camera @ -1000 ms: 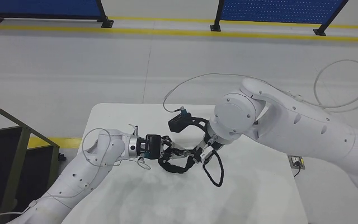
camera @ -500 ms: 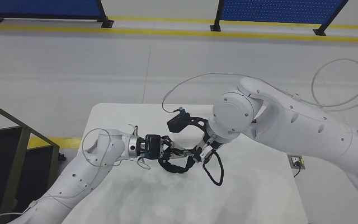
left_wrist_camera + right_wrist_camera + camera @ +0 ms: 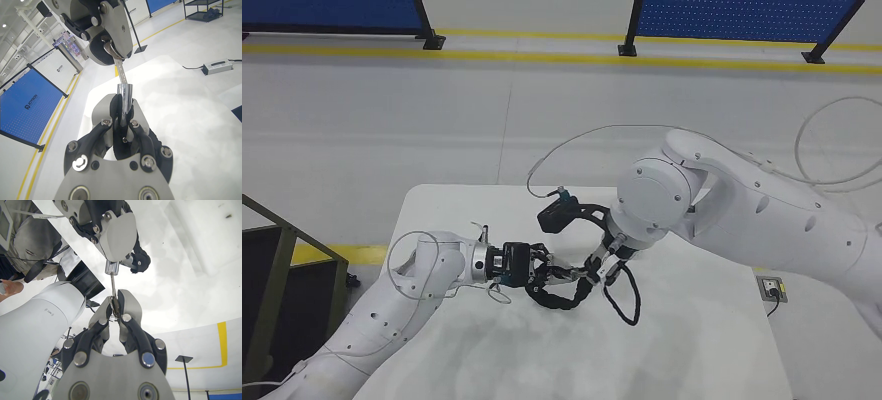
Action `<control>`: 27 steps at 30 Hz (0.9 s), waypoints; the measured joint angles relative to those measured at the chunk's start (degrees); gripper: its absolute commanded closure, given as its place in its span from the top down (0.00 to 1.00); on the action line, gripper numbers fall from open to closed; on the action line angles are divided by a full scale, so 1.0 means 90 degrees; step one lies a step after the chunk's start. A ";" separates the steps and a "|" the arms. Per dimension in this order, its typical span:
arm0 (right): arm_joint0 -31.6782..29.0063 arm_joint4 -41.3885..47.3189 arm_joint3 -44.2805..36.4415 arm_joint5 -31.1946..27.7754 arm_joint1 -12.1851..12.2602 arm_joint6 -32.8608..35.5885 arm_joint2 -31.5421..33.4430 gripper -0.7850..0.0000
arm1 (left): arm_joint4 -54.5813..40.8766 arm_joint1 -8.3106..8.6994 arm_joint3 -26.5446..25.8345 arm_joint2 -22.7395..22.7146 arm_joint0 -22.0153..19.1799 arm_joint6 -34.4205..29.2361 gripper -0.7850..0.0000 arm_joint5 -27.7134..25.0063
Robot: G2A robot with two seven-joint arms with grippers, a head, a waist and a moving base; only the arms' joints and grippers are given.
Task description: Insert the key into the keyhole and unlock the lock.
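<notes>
Lock (image 3: 125,98) + key (image 3: 121,73) are both up in the air over the white table (image 3: 712,350), neither is lying on it. Right arm (image 3: 742,210) comes in from the right w/ a bent elbow, left arm (image 3: 412,290) from the near left corner, and they meet approx mid-table. From the top cam u can't rly pick out lock or key, just a dark knot of fingers w/ a black cable loop (image 3: 627,305) hanging beside it. Left gripper (image 3: 123,100) is clamped on the chrome lock cylinder. The back half of the cyl is buried between the black pads, so only the front end sticks out. Right gripper (image 3: 115,296) is pinched tight on the key's head, which is mostly hidden btwn the fingers, only an edge shows. Key blade runs straight across the gap and its tip sits in the end face of the cylinder. Most of the blade is outside. Can't tell how deep it goes, and the keyhole itself is covered by the blade.
</notes>
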 measured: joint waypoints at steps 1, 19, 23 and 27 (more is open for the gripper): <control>0.0007 -0.0002 0.0013 -0.0013 -0.0024 0.0013 0.0000 0.00 | 0.0008 0.0002 -0.0001 -0.0003 0.0008 0.0006 0.00 0.0004; -0.0286 -0.0035 0.0404 0.0008 -0.0315 -0.0010 0.0000 0.00 | -0.0120 0.0065 -0.0015 -0.0199 0.0152 0.0322 0.00 -0.0023; -0.0291 0.0044 0.0350 0.0102 -0.0280 -0.0102 0.0000 0.00 | -0.0145 0.0067 0.0005 -0.0222 0.0164 0.0332 0.00 -0.0015; -0.0293 0.0103 0.0289 0.0156 -0.0235 -0.0156 0.0000 0.00 | -0.0173 0.0064 0.0012 -0.0233 0.0171 0.0339 0.00 -0.0020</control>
